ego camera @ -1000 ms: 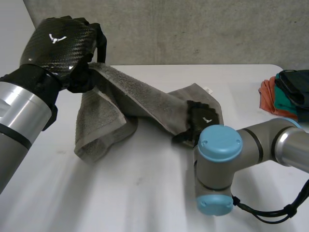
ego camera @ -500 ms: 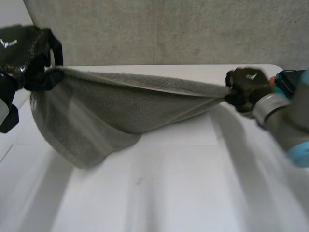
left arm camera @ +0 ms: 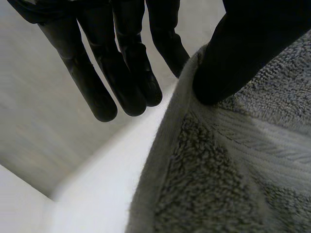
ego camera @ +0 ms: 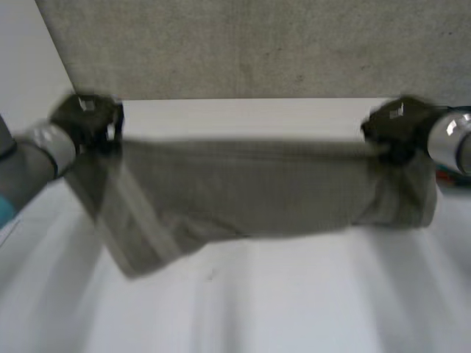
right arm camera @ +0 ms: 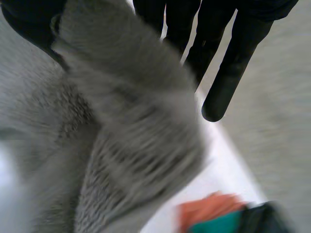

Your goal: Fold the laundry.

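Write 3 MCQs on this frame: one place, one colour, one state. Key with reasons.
1. Where on the towel is the left hand?
A. At a top corner
B. In the middle
C. Off it entirely

2. What colour is the towel?
A. Orange
B. Grey
C. Blue

3. How is the towel right now?
A. Folded into a neat square
B. Crumpled in a heap
C. Stretched out between the left hand and the right hand

Key:
1 A: the head view shows the left hand holding the top corner at its end.
2 B: the towel reads grey in the head view and in both wrist views.
3 C: the top edge runs taut from hand to hand, with the rest hanging below.
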